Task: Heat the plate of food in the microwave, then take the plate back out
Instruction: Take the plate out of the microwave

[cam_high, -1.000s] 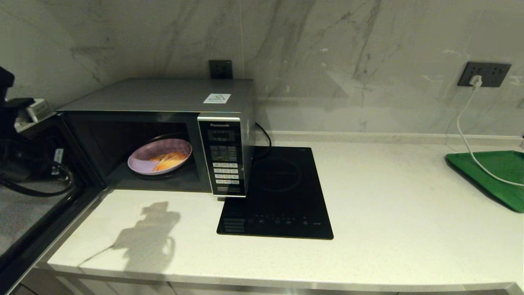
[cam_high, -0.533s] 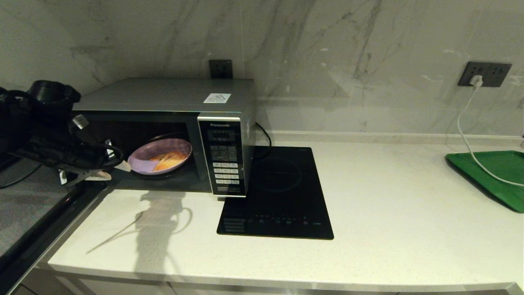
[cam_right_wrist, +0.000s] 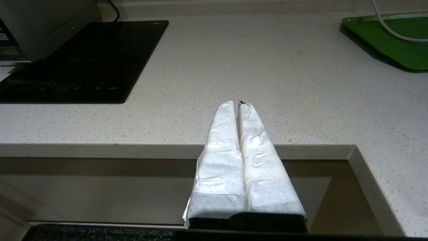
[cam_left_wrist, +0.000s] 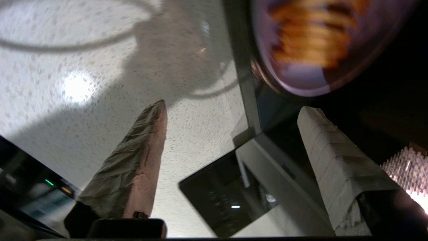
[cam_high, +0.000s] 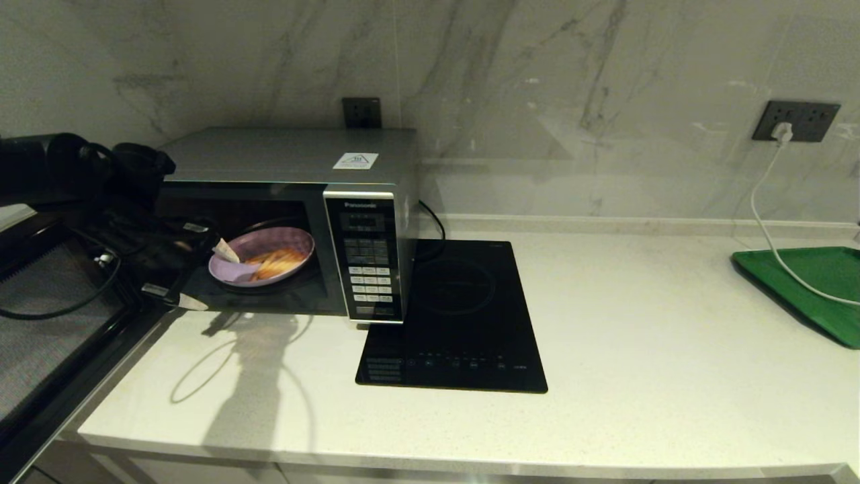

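Note:
The silver microwave [cam_high: 289, 158] stands at the counter's left with its door [cam_high: 54, 336] swung wide open. Inside on the turntable lies the lilac plate of food [cam_high: 262, 262], with orange-yellow sticks on it. My left gripper [cam_high: 208, 277] is open at the mouth of the cavity, one fingertip [cam_high: 226, 253] at the plate's left rim and the other lower, near the sill. In the left wrist view the plate of food [cam_left_wrist: 321, 50] lies just beyond the open left gripper [cam_left_wrist: 234, 105], nothing between the fingers. My right gripper [cam_right_wrist: 238, 103] is shut and empty, parked at the counter's front edge.
A flat black induction hob [cam_high: 457, 316] lies right beside the microwave. A green tray [cam_high: 813, 282] sits at the far right with a white cable [cam_high: 766, 222] trailing onto it from a wall socket. The pale counter [cam_high: 672, 349] stretches between them.
My left arm has swung in from the left edge towards the microwave opening. Its fingers now reach the plate's left rim. The plate and the right arm have not moved.

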Tool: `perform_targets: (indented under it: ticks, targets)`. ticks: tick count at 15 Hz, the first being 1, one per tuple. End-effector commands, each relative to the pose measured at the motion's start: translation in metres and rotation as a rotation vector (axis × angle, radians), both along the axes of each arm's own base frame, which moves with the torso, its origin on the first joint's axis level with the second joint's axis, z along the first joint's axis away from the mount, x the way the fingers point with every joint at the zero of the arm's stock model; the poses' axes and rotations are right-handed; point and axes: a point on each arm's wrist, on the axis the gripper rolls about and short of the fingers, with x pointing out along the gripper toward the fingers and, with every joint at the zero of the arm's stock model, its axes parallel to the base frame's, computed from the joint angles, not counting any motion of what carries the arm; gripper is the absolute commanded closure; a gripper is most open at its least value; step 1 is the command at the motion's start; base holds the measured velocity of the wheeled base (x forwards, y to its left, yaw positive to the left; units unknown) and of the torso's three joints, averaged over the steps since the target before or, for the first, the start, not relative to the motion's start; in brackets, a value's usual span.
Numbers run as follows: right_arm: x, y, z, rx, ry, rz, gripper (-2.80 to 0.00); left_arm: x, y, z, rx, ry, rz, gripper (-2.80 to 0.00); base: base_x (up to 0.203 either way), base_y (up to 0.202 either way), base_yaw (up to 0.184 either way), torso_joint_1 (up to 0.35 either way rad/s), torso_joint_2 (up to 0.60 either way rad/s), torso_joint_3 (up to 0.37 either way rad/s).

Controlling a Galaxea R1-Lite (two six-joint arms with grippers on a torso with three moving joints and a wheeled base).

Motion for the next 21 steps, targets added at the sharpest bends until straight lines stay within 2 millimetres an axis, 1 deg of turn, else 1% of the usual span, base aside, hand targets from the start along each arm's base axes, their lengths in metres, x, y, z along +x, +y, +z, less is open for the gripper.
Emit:
perform_targets:
  ticks: [1,4,6,8,12,15,21]
  targets:
    - [0.0,0.0,0.0,0.0,-0.001,0.0,0.0,0.005,0.016,-0.022,-0.088,0.099,0.116,-2.8,0.0,0.0,0.0,0.0,0.0,0.0]
    - [0.0,0.0,0.0,0.0,-0.001,0.0,0.0,0.001,0.027,-0.025,-0.126,0.126,0.168,-2.8,0.0,0.0,0.0,0.0,0.0,0.0]
    - [0.0,0.0,0.0,0.0,-0.001,0.0,0.0,0.0,0.031,-0.02,-0.157,0.11,0.167,-2.8,0.0,0.0,0.0,0.0,0.0,0.0]
    - [0.0,0.0,0.0,0.0,-0.001,0.0,0.0,-0.004,0.031,-0.013,-0.188,0.087,0.154,-2.8,0.0,0.0,0.0,0.0,0.0,0.0]
    - [0.0,0.0,0.0,0.0,-0.001,0.0,0.0,-0.003,0.03,-0.014,-0.209,0.084,0.129,-2.8,0.0,0.0,0.0,0.0,0.0,0.0]
    - [0.0,0.0,0.0,0.0,-0.001,0.0,0.0,0.002,0.029,-0.02,-0.229,0.087,0.101,-2.8,0.0,0.0,0.0,0.0,0.0,0.0]
    - [0.0,0.0,0.0,0.0,-0.001,0.0,0.0,0.019,0.029,-0.027,-0.217,-0.014,0.017,-2.8,0.0,0.0,0.0,0.0,0.0,0.0]
